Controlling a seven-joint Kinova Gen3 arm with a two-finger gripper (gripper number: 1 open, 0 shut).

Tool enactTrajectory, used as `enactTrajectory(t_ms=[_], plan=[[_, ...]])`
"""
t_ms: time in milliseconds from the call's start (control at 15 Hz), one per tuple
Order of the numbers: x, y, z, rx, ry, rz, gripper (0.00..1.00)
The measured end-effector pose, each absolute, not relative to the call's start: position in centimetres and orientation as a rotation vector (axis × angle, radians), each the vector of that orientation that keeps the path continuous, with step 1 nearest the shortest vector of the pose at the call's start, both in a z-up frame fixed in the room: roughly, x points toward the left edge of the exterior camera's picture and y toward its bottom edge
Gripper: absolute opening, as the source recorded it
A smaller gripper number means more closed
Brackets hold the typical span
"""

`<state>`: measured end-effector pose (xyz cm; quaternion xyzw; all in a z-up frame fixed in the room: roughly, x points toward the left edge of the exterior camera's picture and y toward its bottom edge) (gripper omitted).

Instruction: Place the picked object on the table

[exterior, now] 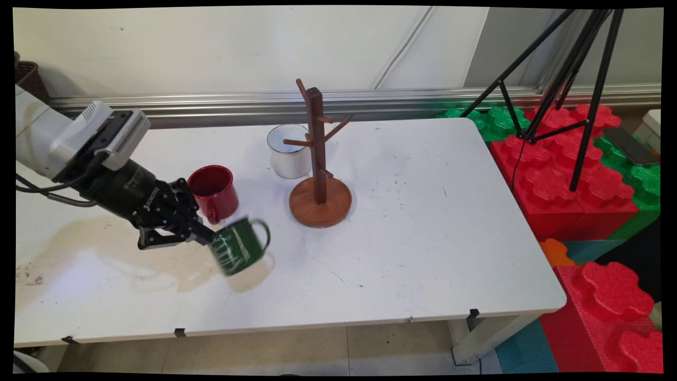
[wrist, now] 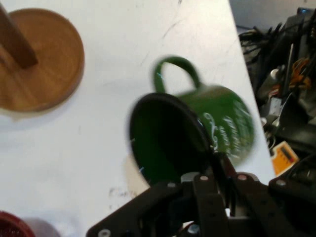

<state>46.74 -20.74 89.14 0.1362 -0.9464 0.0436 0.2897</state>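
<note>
Gripper (exterior: 210, 239) clamped on the green mug's (exterior: 240, 246) rim, one finger inside, mug tilted and lifted just clear of the table (exterior: 423, 238). Red mug (exterior: 212, 191) sits right behind; wooden mug tree (exterior: 319, 174) stands nearby, pegs bare, with the white mug (exterior: 288, 151) beyond.

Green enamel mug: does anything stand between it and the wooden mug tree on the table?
Nothing visible does. The green enamel mug, clamped by its rim in the end effector, has bare white table between it and the wooden mug tree; the red mug stands behind.
</note>
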Motion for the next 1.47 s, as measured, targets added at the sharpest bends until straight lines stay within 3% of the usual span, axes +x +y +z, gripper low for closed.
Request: enactTrajectory(t_ms=[1467], plan=[[46.2, -23.6, 86.8, 0.267, -2.637, 0.386, 0.0]])
